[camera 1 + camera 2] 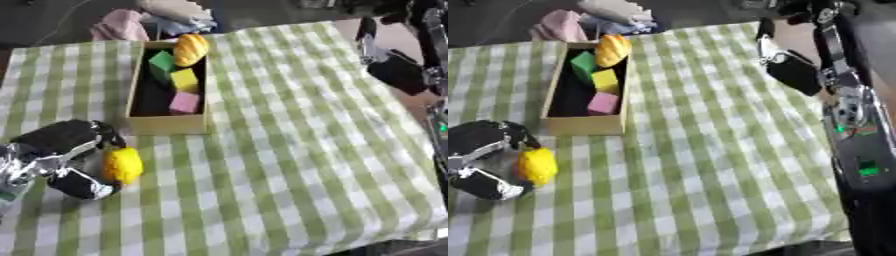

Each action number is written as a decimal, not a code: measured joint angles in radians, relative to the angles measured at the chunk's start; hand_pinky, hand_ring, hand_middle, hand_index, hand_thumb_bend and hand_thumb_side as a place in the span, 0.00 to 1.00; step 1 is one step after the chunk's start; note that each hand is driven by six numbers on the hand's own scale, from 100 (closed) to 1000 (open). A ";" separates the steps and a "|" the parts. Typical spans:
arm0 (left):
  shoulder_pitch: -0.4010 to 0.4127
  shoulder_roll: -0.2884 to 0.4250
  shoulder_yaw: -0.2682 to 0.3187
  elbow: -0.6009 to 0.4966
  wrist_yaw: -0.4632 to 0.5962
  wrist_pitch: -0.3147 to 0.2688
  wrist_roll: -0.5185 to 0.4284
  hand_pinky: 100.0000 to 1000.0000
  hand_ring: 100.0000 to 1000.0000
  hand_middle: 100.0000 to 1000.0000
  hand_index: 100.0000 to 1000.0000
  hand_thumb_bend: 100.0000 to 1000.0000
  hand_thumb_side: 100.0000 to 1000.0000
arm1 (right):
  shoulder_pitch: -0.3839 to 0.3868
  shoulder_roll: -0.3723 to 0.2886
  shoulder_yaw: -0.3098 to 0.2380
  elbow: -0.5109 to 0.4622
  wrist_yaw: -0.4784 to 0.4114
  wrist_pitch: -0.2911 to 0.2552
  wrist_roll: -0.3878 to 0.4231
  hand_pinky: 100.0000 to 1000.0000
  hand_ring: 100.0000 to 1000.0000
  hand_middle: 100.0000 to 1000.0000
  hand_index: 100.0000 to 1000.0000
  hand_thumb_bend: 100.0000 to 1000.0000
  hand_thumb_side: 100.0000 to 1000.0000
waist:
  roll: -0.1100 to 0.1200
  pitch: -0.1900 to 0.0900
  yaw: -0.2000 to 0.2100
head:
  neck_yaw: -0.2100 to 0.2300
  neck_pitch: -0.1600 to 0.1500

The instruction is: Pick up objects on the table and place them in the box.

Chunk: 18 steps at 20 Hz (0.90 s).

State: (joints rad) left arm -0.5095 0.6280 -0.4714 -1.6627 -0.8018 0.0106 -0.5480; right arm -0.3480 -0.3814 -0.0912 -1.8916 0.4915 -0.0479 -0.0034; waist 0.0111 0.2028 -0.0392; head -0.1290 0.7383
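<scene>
Left eye view shows the left robot hand (pixel 66 160) apparently curled around the yellow rounded object (pixel 122 165) on the green-checked counter (pixel 289 150); lift it clear of the wooden box (pixel 166 124) wall before releasing inside.

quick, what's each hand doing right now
Left hand: shut on the yellow object, low on the table's left side.
Right hand: at the upper right over the table edge, holding nothing; fingers open.
</scene>
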 measured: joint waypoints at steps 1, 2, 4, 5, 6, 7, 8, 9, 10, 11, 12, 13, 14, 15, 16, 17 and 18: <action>0.000 0.000 0.001 0.000 -0.002 -0.004 0.006 0.59 0.51 0.52 0.64 0.19 0.01 | 0.003 0.000 0.000 0.001 -0.001 0.000 0.002 0.66 0.69 0.71 0.91 0.00 0.31 | 0.000 0.000 0.000 | 0.000 0.000; 0.000 0.000 0.002 -0.001 -0.004 -0.006 0.015 0.55 0.46 0.46 0.59 0.11 0.00 | 0.005 0.002 0.000 0.002 -0.001 0.000 0.003 0.66 0.69 0.71 0.91 0.00 0.31 | 0.000 0.000 0.000 | 0.000 0.000; 0.000 0.000 0.015 -0.010 -0.004 -0.001 0.046 0.51 0.42 0.41 0.54 0.06 0.00 | 0.006 0.007 0.000 0.005 -0.001 0.001 0.005 0.66 0.69 0.71 0.91 0.00 0.31 | 0.000 0.000 0.000 | -0.001 0.000; -0.001 0.000 0.025 -0.021 -0.002 0.005 0.066 0.51 0.42 0.41 0.53 0.06 0.00 | 0.006 0.008 0.000 0.005 -0.002 0.002 0.005 0.66 0.69 0.71 0.91 0.00 0.31 | 0.000 0.000 0.000 | -0.002 0.000; -0.004 0.000 0.037 -0.036 0.005 0.013 0.084 0.51 0.41 0.40 0.53 0.04 0.00 | 0.006 0.008 0.000 0.005 -0.002 0.002 0.005 0.66 0.69 0.71 0.91 0.00 0.31 | 0.000 0.000 0.000 | -0.002 0.000; -0.010 0.001 0.050 -0.055 0.014 0.023 0.102 0.51 0.41 0.40 0.53 0.04 0.00 | 0.007 0.009 0.000 0.006 -0.005 0.002 0.005 0.66 0.69 0.71 0.91 0.00 0.31 | 0.000 0.000 0.000 | -0.002 0.000; -0.019 0.004 0.064 -0.076 0.024 0.033 0.116 0.51 0.41 0.41 0.53 0.05 0.00 | 0.009 0.009 0.000 0.006 -0.007 0.002 0.005 0.66 0.69 0.71 0.91 0.00 0.31 | 0.000 0.000 0.000 | -0.003 0.000; -0.031 0.008 0.078 -0.097 0.033 0.043 0.128 0.52 0.42 0.41 0.53 0.05 0.00 | 0.011 0.010 0.000 0.007 -0.010 0.002 0.005 0.66 0.69 0.71 0.91 0.00 0.31 | 0.000 0.000 -0.001 | -0.004 0.000; -0.048 0.012 0.091 -0.118 0.043 0.053 0.136 0.53 0.43 0.42 0.55 0.07 0.00 | 0.012 0.011 0.000 0.008 -0.011 0.002 0.005 0.66 0.69 0.71 0.91 0.00 0.31 | 0.000 0.000 -0.002 | -0.004 0.000; -0.067 0.017 0.103 -0.132 0.050 0.064 0.142 0.54 0.43 0.43 0.55 0.07 0.00 | 0.013 0.014 0.001 0.010 -0.014 0.001 0.005 0.66 0.69 0.71 0.91 0.00 0.31 | 0.000 -0.001 -0.004 | -0.004 0.000; -0.087 0.020 0.114 -0.138 0.054 0.075 0.146 0.56 0.44 0.44 0.56 0.08 0.00 | 0.013 0.016 0.003 0.011 -0.017 0.001 0.006 0.66 0.69 0.71 0.91 0.00 0.30 | 0.000 -0.003 -0.008 | -0.002 0.000; -0.106 0.021 0.121 -0.137 0.055 0.085 0.148 0.56 0.44 0.44 0.57 0.09 0.00 | 0.013 0.017 0.006 0.011 -0.019 0.000 0.007 0.66 0.69 0.71 0.91 0.00 0.31 | 0.000 -0.004 -0.012 | 0.000 0.000; -0.127 0.020 0.126 -0.126 0.055 0.094 0.151 0.57 0.46 0.45 0.58 0.09 0.00 | 0.013 0.017 0.008 0.012 -0.021 -0.001 0.008 0.66 0.69 0.71 0.91 0.00 0.31 | 0.000 -0.005 -0.017 | 0.003 0.000; -0.144 0.017 0.130 -0.105 0.051 0.103 0.153 0.58 0.47 0.46 0.59 0.10 0.00 | 0.012 0.018 0.011 0.012 -0.024 -0.002 0.010 0.66 0.69 0.71 0.91 0.00 0.31 | 0.000 -0.006 -0.023 | 0.006 0.000; -0.162 0.010 0.131 -0.076 0.043 0.110 0.157 0.60 0.49 0.48 0.61 0.12 0.00 | 0.011 0.018 0.014 0.012 -0.027 -0.004 0.012 0.66 0.69 0.71 0.91 0.00 0.31 | 0.000 -0.006 -0.029 | 0.010 0.000; -0.178 -0.002 0.131 -0.039 0.032 0.114 0.160 0.61 0.50 0.50 0.62 0.12 0.00 | 0.007 0.021 0.018 0.013 -0.029 -0.005 0.015 0.66 0.69 0.71 0.91 0.00 0.31 | 0.000 -0.006 -0.035 | 0.014 0.001; -0.193 -0.017 0.131 -0.001 0.019 0.116 0.163 0.62 0.52 0.51 0.64 0.12 0.00 | 0.004 0.025 0.020 0.014 -0.032 -0.006 0.018 0.66 0.69 0.71 0.91 0.00 0.31 | 0.000 -0.006 -0.040 | 0.018 0.001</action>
State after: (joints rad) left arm -0.7022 0.6112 -0.3408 -1.6637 -0.7825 0.1265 -0.3848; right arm -0.3443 -0.3569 -0.0711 -1.8773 0.4591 -0.0538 0.0142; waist 0.0111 0.1969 -0.0797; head -0.1111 0.7389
